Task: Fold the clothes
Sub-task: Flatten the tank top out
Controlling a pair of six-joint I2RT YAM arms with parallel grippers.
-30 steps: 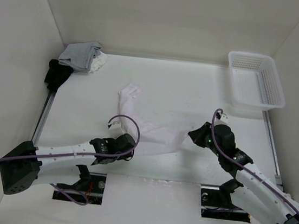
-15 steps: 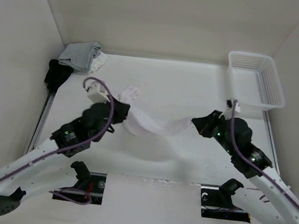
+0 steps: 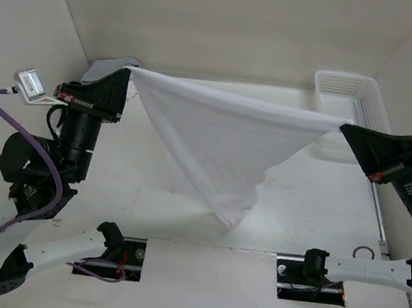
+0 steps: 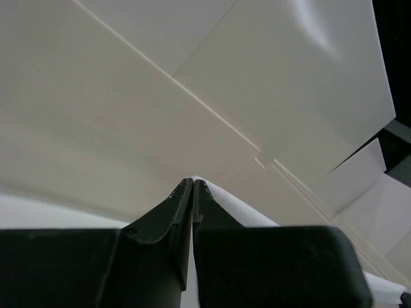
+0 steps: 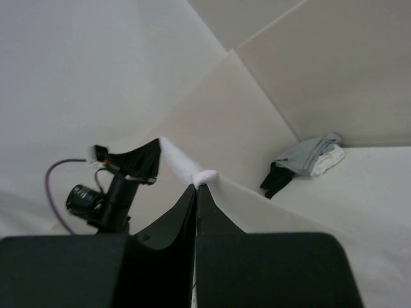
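While held up clear above the tabletop (image 3: 311,219), the clothes (image 3: 216,136), one thin white garment, hung spread between the two sets of jaws.

- Left jaws: pressed together on the garment's upper left corner, with white cloth emerging just past their tips in the left wrist view.
- Right jaws: clamped together on the opposite upper corner, with a small bunch of cloth pinched at their tips in the right wrist view.
- Top edge: drawn nearly taut from one set of jaws to the other.
- Body of garment: draped below and between the jaws in a downward-pointing triangle. Whether its lowest point touched the tabletop could not be told.
- Behind the left jaws: a grey-and-white pile (image 5: 308,154) beside a black garment (image 5: 275,181).
- Just beyond the right jaws: a white basket (image 3: 352,97).
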